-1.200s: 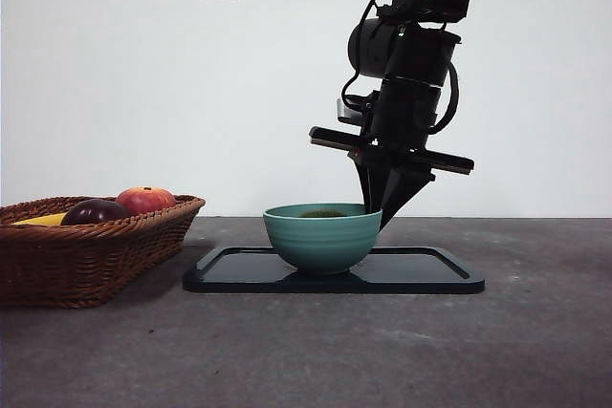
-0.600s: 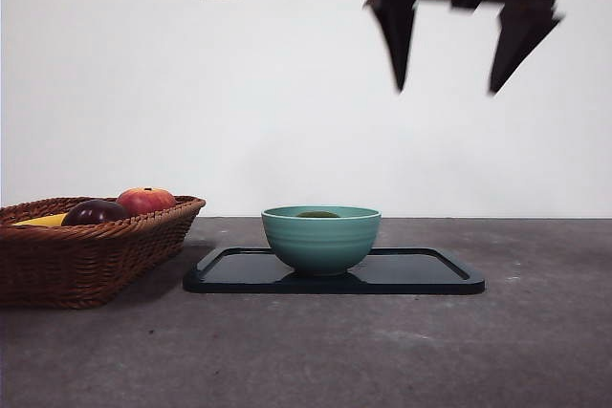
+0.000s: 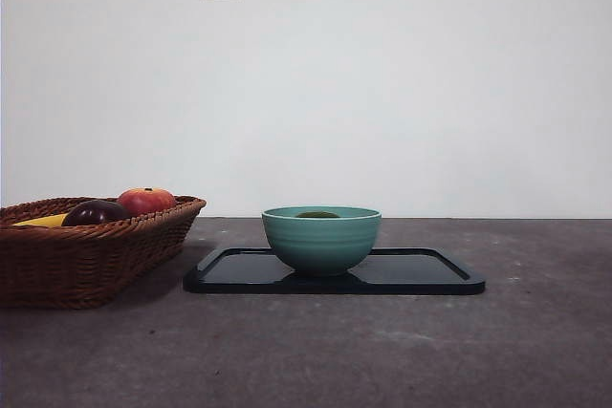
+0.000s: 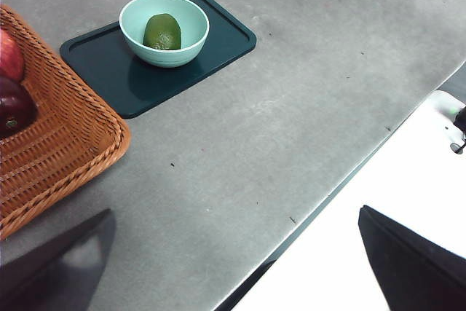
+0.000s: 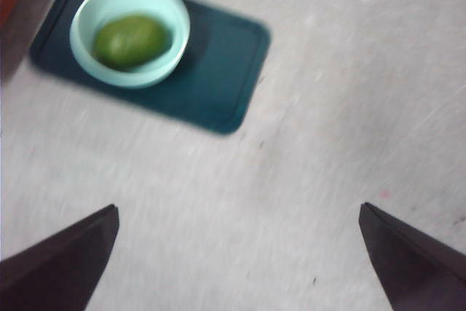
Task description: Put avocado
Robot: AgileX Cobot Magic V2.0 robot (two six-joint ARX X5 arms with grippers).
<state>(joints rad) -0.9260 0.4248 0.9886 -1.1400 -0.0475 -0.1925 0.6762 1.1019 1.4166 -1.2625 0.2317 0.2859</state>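
The wicker basket (image 3: 91, 250) is seen at the table's left edge, the dark tray (image 3: 421, 274) near its middle. The teal bowl (image 3: 321, 238) stands near the middle of the tray, and the avocado (image 4: 162, 31) lies inside it. Both the left gripper (image 4: 233, 267) and the right gripper (image 5: 237, 260) are held high, jaws wide apart, empty. The placing looks complete; any retreat is best made clear of the bowl.

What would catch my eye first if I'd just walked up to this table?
Probably the teal bowl standing on a dark tray mid-table, with a green avocado lying inside it. Next, the wicker basket at the table's left, holding a red apple and a dark purple fruit.
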